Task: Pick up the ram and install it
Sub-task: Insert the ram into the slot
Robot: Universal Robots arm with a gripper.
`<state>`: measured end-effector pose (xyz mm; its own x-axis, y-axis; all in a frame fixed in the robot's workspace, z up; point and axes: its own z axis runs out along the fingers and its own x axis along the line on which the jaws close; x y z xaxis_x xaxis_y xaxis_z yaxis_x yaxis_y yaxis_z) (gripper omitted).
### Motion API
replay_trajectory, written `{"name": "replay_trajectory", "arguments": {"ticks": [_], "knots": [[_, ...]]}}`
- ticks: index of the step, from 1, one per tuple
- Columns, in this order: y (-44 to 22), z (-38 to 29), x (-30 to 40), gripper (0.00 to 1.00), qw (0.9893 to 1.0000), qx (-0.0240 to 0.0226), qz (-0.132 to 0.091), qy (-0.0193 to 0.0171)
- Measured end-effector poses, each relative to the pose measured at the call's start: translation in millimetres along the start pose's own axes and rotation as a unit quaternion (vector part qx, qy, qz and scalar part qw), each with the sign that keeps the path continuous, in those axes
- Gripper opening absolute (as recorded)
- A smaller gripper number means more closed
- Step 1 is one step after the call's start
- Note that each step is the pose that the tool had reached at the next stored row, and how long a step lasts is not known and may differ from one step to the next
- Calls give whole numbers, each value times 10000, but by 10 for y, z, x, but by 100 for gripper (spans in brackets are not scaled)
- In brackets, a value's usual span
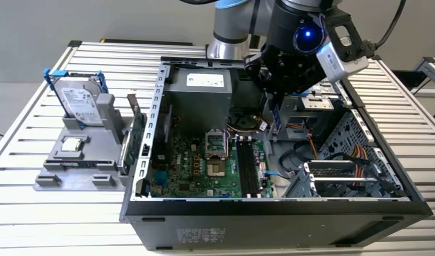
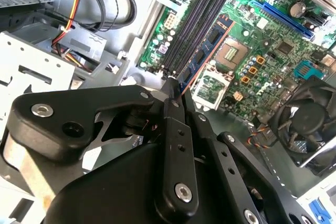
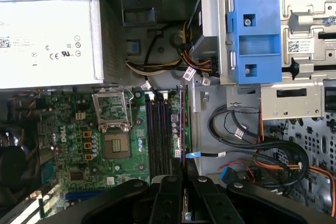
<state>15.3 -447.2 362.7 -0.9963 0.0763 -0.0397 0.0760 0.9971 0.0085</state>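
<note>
My gripper [image 1: 276, 104] hangs over the open computer case [image 1: 274, 208], above the motherboard's far right part in the exterior view. It is shut on the ram [image 2: 206, 45], a thin blue-green board with an orange edge that sticks out from the fingertips [image 2: 173, 103]. The ram [image 1: 276, 120] hangs on edge below the gripper. It is held in the air above the black memory slots [image 2: 195, 22], roughly parallel to them. In the first wrist view the ram [image 3: 183, 121] shows edge-on just beside the slots [image 3: 157, 135], with my gripper [image 3: 182, 170] at its near end.
A grey fixture [image 1: 53, 178] at the exterior view's left holds a silver hard drive [image 1: 82, 101] with a blue bracket, a small square chip [image 1: 73, 144] and a thin dark board [image 1: 137, 140] on edge. The case holds a power supply [image 1: 199, 98], a CPU socket [image 3: 115, 145], a blue drive bracket [image 3: 255, 35] and loose cables [image 3: 273, 156].
</note>
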Motion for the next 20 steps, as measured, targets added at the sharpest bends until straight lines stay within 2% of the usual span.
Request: {"name": "replay_trajectory", "arguments": {"ticks": [5,14,20], "knots": [[1,19,-13,0,10000,1,-1,0],[8,68,-107,0,10000,2,0,4],[8,76,-120,0,10000,2,1,4]]}}
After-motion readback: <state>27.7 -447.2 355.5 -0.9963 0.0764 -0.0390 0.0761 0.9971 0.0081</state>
